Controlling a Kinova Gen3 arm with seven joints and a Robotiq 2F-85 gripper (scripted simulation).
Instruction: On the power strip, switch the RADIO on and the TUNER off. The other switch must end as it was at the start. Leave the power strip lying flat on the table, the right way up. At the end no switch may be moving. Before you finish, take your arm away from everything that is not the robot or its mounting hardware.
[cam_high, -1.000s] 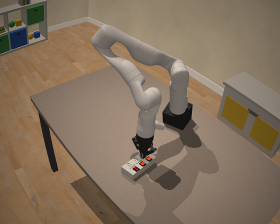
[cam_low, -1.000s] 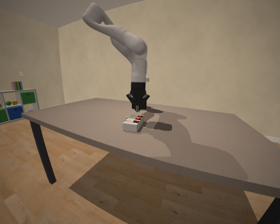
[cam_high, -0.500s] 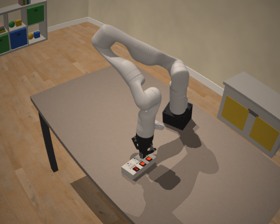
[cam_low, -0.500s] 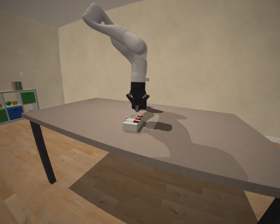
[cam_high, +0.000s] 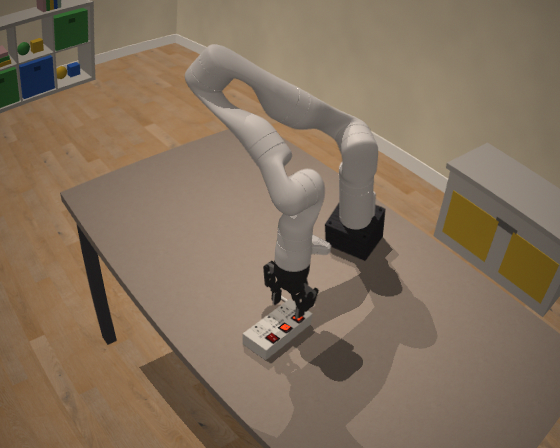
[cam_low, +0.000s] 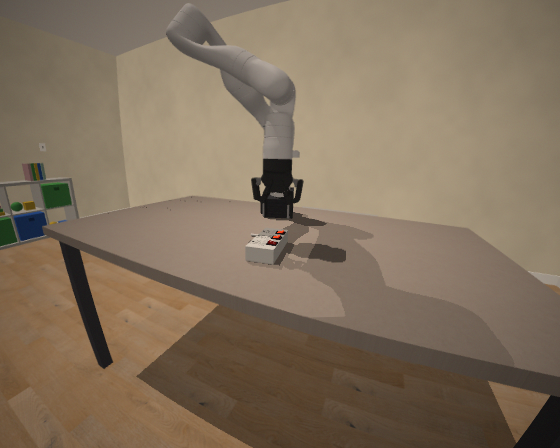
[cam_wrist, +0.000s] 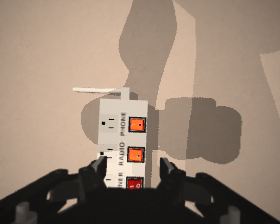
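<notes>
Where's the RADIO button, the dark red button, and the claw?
RADIO switch (cam_wrist: 136, 155), wrist view, middle of its bright orange rocker.
TUNER switch (cam_wrist: 133, 184), wrist view, on its dark red rocker.
claw (cam_high: 291, 298), top view, between its open fingertips, holding nothing.
</notes>
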